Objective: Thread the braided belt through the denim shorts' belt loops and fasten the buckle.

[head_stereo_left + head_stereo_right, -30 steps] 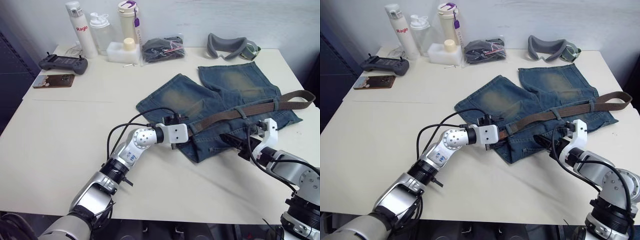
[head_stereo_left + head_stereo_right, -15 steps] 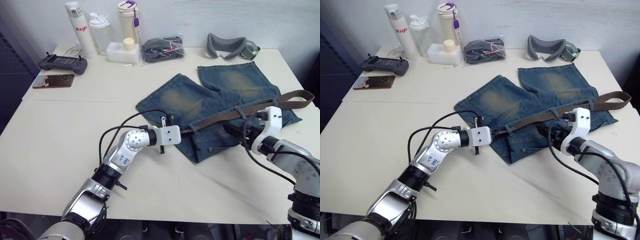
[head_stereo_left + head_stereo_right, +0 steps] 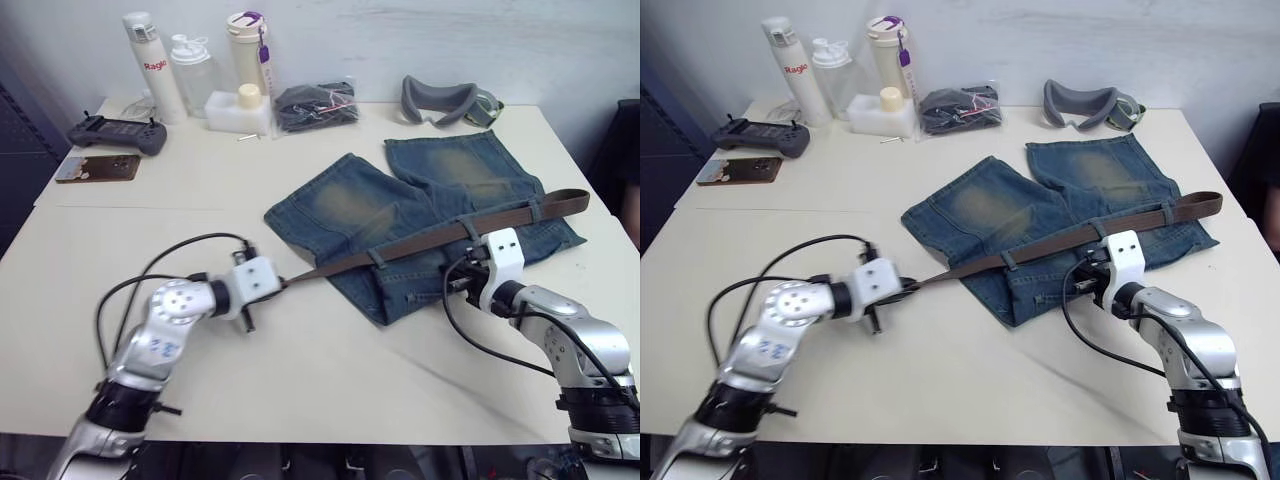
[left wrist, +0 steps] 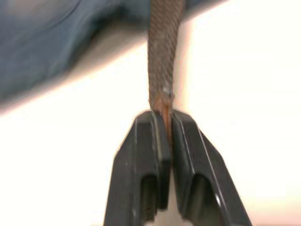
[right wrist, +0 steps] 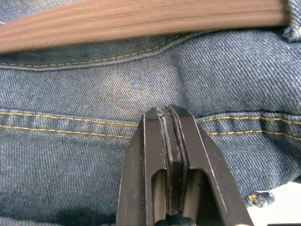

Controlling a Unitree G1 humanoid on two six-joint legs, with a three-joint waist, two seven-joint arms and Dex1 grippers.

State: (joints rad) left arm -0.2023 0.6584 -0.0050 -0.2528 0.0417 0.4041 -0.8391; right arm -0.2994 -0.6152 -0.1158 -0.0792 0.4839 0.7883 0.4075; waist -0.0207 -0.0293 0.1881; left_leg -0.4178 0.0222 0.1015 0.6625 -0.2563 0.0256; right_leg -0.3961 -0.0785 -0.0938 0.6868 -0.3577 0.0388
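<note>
We see the left gripper [image 4: 162, 115] clenched on the braided belt [image 3: 420, 242] tip; the right gripper [image 5: 165, 112], jaws pressed together, touches the denim shorts [image 5: 94, 155].

Looks like a lab or test room: plain cream tabletop [image 3: 330, 390] against a bare wall, with drink bottles [image 3: 140, 66], game-style controller [image 3: 115, 134] and phone [image 3: 97, 168].

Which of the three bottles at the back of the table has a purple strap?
The rightmost bottle, nearest the black bundle: cream body, purple strap. The white bottle carries red lettering, and the clear bottle between them has a whitish lid.
</note>
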